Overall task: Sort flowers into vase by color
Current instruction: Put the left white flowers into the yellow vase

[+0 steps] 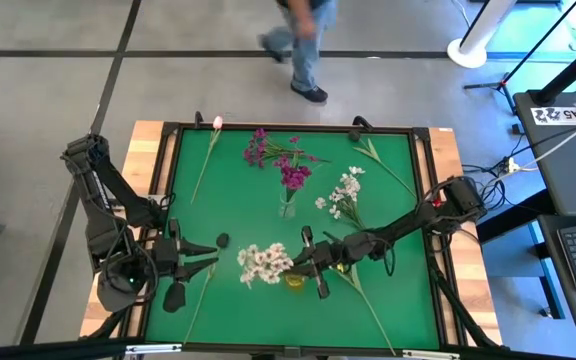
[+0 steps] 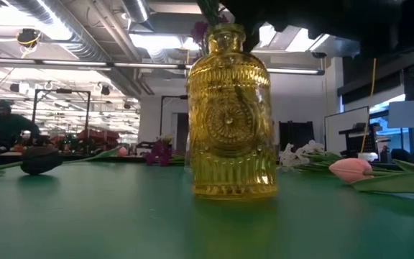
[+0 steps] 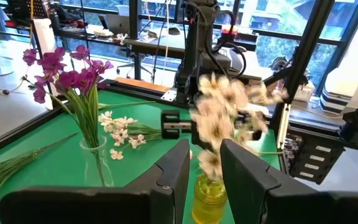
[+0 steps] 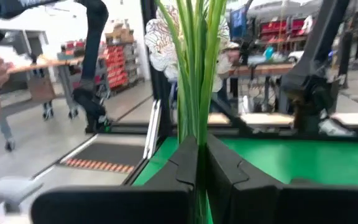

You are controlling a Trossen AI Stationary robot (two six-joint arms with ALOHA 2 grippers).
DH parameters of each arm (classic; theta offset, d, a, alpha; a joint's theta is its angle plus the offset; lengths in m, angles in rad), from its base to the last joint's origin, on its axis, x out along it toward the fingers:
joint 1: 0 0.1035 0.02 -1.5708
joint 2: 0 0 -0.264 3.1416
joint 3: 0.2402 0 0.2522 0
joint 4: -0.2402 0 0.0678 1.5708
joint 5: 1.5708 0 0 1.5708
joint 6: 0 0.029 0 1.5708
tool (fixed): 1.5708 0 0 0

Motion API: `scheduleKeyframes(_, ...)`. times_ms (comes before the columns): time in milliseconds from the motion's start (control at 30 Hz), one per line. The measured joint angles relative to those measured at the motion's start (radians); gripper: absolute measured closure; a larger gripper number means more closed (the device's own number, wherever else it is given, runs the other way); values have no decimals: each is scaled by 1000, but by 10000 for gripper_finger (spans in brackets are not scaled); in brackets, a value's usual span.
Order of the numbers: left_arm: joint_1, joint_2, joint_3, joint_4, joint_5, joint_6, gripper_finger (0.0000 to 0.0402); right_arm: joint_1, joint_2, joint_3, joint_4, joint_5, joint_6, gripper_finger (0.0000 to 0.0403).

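My right gripper [image 1: 313, 262] is shut on a spray of white blossoms [image 1: 263, 262] over the yellow glass vase [image 1: 296, 281], which stands near the table's middle front [image 2: 232, 115]. In the left wrist view the blossoms [image 3: 229, 112] hang blurred above the vase mouth [image 3: 210, 180]. My left gripper [image 1: 200, 256] waits open to the left of the vase, touching nothing. A clear vase [image 1: 287, 208] holds magenta flowers [image 1: 294, 176] upright. Loose magenta flowers [image 1: 268, 150], a white spray [image 1: 344, 192] and a pink bud stem [image 1: 209, 150] lie on the green mat. My right gripper pinches the white spray's bundle of green stems [image 4: 194, 118] between its two fingers, below the blossoms [image 4: 166, 37]. It comes from the table's right, fingers across the stems. The spray is lifted off the mat, its blossoms tipped toward the table's left above the yellow vase; the stems' lower ends are hidden.
A pink bud [image 2: 351, 169] on a long stem [image 1: 363, 300] lies right of the yellow vase. A small dark object [image 1: 223, 240] sits on the mat left of it. Another stem [image 1: 380, 165] lies far right. The mat has a raised dark frame [image 1: 428, 200]. A person [image 1: 303, 45] stands beyond the far edge.
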Motion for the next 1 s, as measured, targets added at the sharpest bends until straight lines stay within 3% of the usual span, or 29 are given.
scheduleKeyframes(800,0,0,0,-1,0,-2,314,-51,0,1,59,-17,-19,387)
scheduleKeyframes(1000,0,0,0,0,0,-2,314,-49,53,66,61,-27,-21,387)
